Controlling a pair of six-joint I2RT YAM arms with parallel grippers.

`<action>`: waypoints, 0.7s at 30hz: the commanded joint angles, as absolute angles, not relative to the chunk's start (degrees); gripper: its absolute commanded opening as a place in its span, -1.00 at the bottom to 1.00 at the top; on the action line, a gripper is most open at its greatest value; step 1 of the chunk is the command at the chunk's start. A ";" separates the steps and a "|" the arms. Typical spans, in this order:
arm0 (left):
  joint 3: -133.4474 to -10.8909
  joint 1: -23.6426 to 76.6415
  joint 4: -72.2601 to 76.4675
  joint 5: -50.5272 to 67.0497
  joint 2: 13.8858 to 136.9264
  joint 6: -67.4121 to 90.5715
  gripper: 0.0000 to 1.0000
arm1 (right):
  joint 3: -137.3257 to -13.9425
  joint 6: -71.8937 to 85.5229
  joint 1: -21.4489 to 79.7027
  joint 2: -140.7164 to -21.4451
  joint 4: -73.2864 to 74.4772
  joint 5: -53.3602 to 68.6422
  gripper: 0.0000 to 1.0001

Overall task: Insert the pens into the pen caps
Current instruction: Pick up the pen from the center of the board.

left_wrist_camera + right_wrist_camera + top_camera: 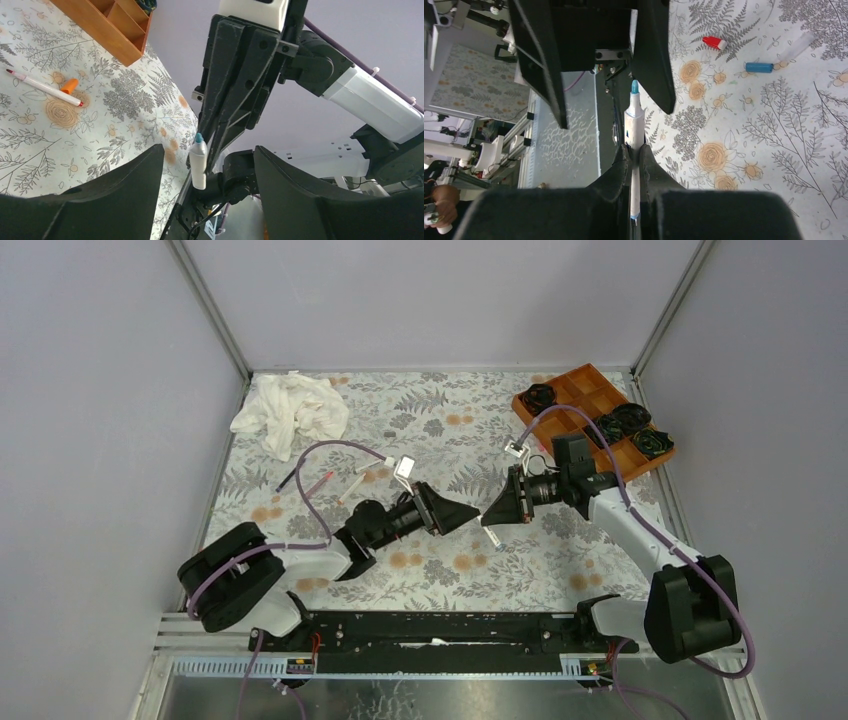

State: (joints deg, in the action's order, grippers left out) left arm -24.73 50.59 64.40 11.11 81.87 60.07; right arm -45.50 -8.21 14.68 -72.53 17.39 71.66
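Note:
My right gripper is shut on a white pen with a blue tip, holding it above the table with the tip toward my left gripper. My left gripper is open and empty, its jaws standing on either side of the pen's tip. In the top view the two grippers meet at the table's middle. A red cap and a blue cap lie on the cloth. An orange cap lies beside a red-tipped pen. More pens lie at the left.
A wooden tray holding black rosette objects stands at the back right. A crumpled white cloth lies at the back left. Purple cables loop over both arms. Grey walls close in the table's sides.

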 commanded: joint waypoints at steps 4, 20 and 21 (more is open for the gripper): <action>-27.37 51.87 71.22 9.70 85.82 62.14 0.31 | -44.60 -4.52 13.98 -71.10 13.25 76.05 -1.00; -26.69 52.53 79.18 5.68 87.62 63.78 -1.00 | -42.63 -0.45 13.34 -70.53 9.04 77.59 -0.40; -26.68 52.48 79.42 4.76 87.05 63.33 -1.00 | -42.25 -0.37 13.36 -70.38 8.79 77.73 -0.24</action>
State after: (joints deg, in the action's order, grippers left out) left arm -27.44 52.12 70.91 8.75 89.43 63.77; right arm -43.24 -1.02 13.39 -71.81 11.22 75.77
